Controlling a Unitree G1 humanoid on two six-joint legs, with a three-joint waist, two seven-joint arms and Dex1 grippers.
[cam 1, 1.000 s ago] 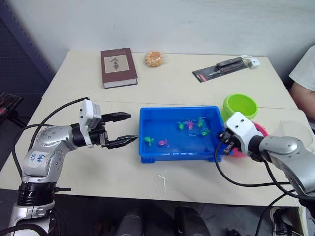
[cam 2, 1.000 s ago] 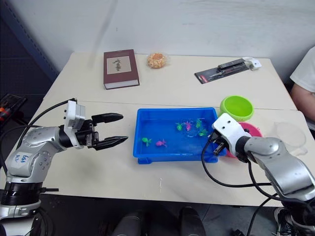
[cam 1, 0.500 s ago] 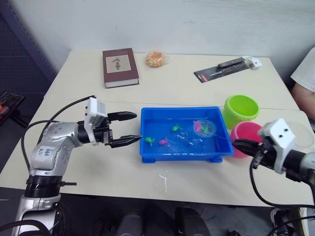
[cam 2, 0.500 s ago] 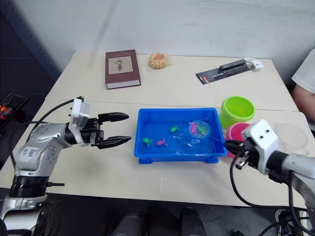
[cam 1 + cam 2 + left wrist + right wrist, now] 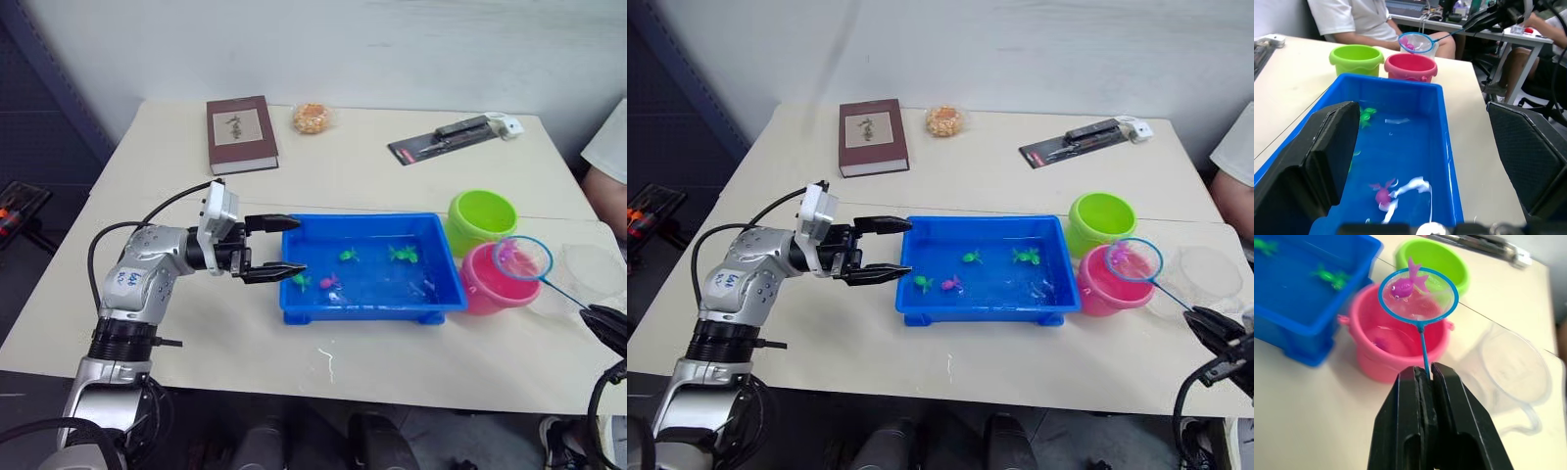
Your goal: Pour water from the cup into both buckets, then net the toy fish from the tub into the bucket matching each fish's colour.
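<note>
Over the pink bucket (image 5: 1396, 340), on the right of the surface (image 5: 353, 162), the net (image 5: 1418, 296) hangs with a magenta fish (image 5: 1405, 284) in its mesh; the right end effector (image 5: 1426, 377) is clamped on the net's thin handle. This looks like the delivery step for a pink fish. The next move calls for tipping the hoop so the fish drops inside the pink rim, not into the green bucket (image 5: 482, 217) just behind. The left end effector (image 5: 284, 245) has its fingers apart at the tub's (image 5: 367, 302) left rim. The empty cup (image 5: 588, 279) stands right of the pink bucket.
</note>
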